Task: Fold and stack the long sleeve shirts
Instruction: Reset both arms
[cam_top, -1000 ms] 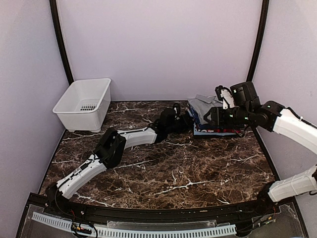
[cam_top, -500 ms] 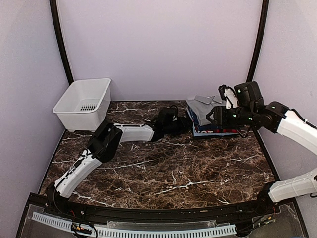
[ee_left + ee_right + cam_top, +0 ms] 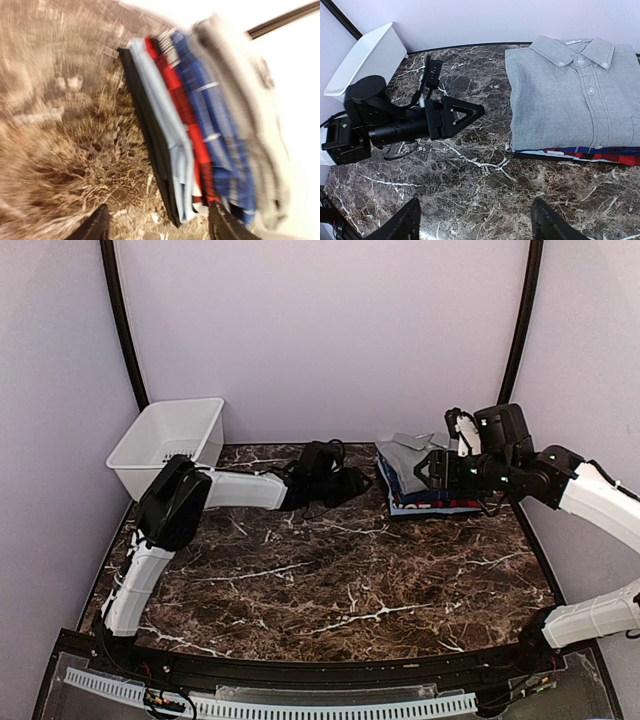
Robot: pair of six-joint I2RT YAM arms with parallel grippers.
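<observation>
The long sleeve shirts lie folded in one stack [image 3: 415, 485] at the back right of the table. The plain grey shirt [image 3: 570, 95] is on top, collar and buttons up. In the left wrist view the stack shows edge-on: grey [image 3: 245, 100], blue plaid [image 3: 210, 100], red [image 3: 175, 90], light blue and black layers. My left gripper [image 3: 362, 480] is open and empty just left of the stack, apart from it; its fingers [image 3: 465, 112] point at the stack. My right gripper [image 3: 477, 225] hovers open and empty over the table at the stack's front left.
A white plastic basket [image 3: 170, 445] stands at the back left corner, its rim [image 3: 365, 55] visible in the right wrist view. Purple walls close in the table on three sides. The left arm stretches along the back of the marble table [image 3: 330, 580].
My left arm has drawn back leftward from the stack and its jaws have widened. The right gripper's jaws have also widened, and that arm has hardly moved.
</observation>
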